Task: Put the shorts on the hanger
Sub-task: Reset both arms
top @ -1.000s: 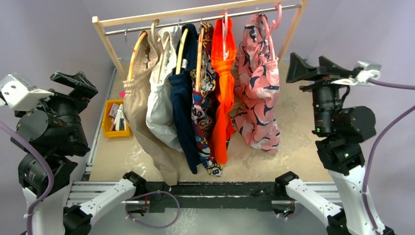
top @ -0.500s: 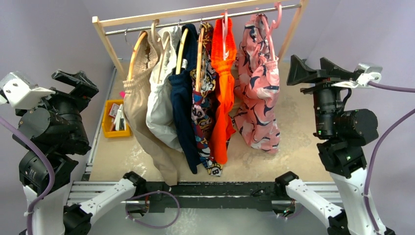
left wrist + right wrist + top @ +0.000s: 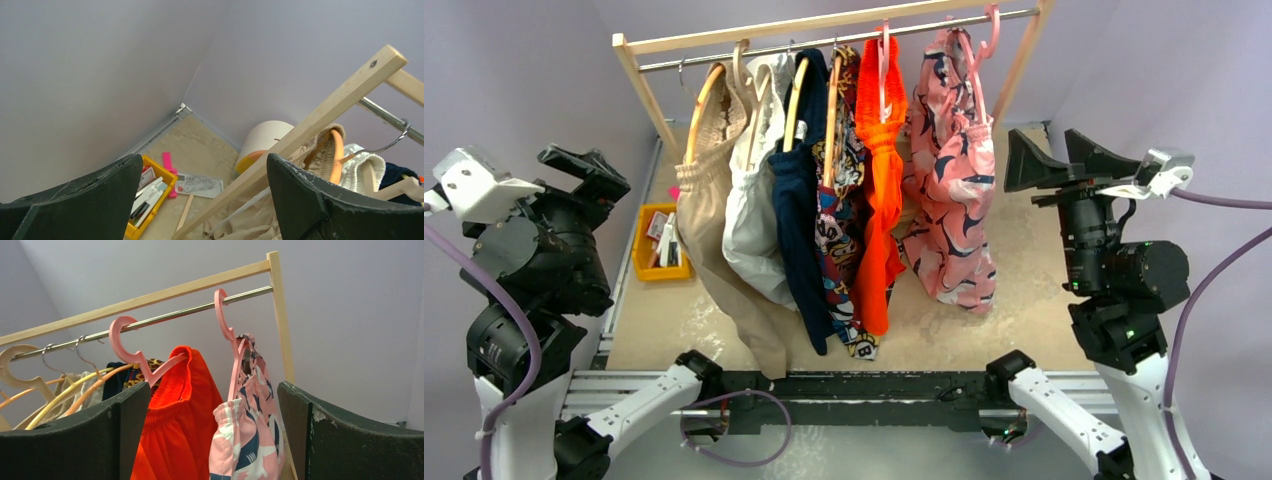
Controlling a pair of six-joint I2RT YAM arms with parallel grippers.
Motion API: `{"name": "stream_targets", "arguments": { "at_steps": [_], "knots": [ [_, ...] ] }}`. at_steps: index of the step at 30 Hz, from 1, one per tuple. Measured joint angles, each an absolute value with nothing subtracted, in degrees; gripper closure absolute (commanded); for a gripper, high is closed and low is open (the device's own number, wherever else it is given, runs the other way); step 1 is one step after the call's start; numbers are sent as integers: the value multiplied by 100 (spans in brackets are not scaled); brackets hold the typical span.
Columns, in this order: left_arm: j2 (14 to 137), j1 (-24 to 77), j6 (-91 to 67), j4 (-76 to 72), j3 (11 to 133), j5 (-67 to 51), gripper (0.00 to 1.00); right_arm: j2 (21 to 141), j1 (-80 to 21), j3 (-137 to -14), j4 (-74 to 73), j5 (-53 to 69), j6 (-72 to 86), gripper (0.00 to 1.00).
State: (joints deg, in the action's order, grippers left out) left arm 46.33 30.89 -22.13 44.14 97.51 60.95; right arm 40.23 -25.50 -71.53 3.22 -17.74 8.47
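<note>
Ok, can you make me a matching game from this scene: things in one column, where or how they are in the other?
1 shorts
2 orange garment
3 yellow box
4 right tool

A on the table, by its left edge
B open, holding nothing
C hanging at the rail's right end
D hanging second from the rail's right end

Pairs: 1-C, 2-D, 3-A, 4-B

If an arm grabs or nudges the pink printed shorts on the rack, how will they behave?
Probably floppy: the shorts drape in soft folds, so they would likely bunch when gripped. Likely light, since a thin plastic hanger carries them. A push would probably swing them, as the hanger only hooks over the rail.
</note>
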Motion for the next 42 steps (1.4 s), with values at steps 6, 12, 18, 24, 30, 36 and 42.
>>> {"name": "stream_targets", "arguments": {
  "at_steps": [6,12,18,24,30,36,42],
  "knots": [
    [4633,3089,-2373,4635,9504,6090,5,3970,-2550,-6906,392,-1660,1192,1],
    [4397,3089,-2453,4663,9153,6023,5,3811,-2550,-6565,469,-1634,1350,1],
    [3948,3089,-2447,4436,9017,6047,3,3743,-2550,-6549,628,-1634,1376,1],
    [3857,3089,-2445,4335,8962,6051,3,3747,-2550,-6549,639,-1634,1387,1],
    [3863,3089,-2445,4338,8949,6049,4,3747,-2550,-6549,639,-1632,1387,1],
    [3863,3089,-2445,4338,8945,6049,4,3747,-2550,-6549,639,-1632,1385,1],
    [3863,3089,-2445,4338,8945,6049,4,3747,-2550,-6549,639,-1632,1385,1]
  ]
}}
